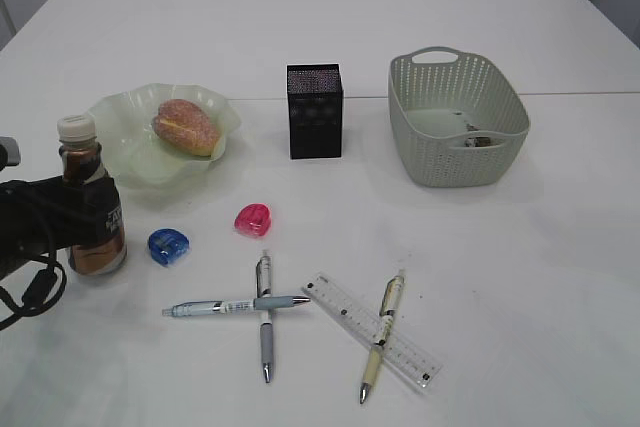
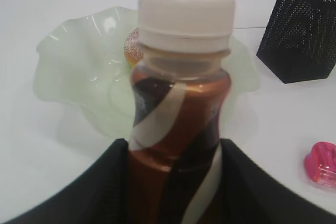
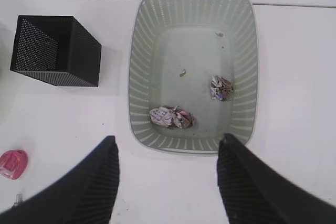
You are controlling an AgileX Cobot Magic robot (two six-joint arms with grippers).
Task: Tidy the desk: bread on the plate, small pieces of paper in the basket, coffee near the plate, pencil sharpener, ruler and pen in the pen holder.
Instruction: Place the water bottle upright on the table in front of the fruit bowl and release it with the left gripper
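Observation:
The brown coffee bottle (image 1: 92,207) (image 2: 178,103) with its white cap stands upright on the desk, just in front of the pale green plate (image 1: 130,112) (image 2: 68,72). My left gripper (image 1: 95,235) (image 2: 173,182) has a finger against each side of the bottle. The bread (image 1: 186,125) (image 2: 132,48) lies on the plate. My right gripper (image 3: 167,182) hangs open and empty above the near end of the basket (image 1: 450,147) (image 3: 139,77), which holds two crumpled paper pieces (image 3: 170,116). The black mesh pen holder (image 1: 315,112) (image 3: 55,51) stands between plate and basket.
On the desk in front lie a blue sharpener (image 1: 168,245), a pink sharpener (image 1: 254,218) (image 2: 321,163), a clear ruler (image 1: 345,304), two crossed grey pens (image 1: 265,315) and a cream pen (image 1: 382,335) lying across the ruler.

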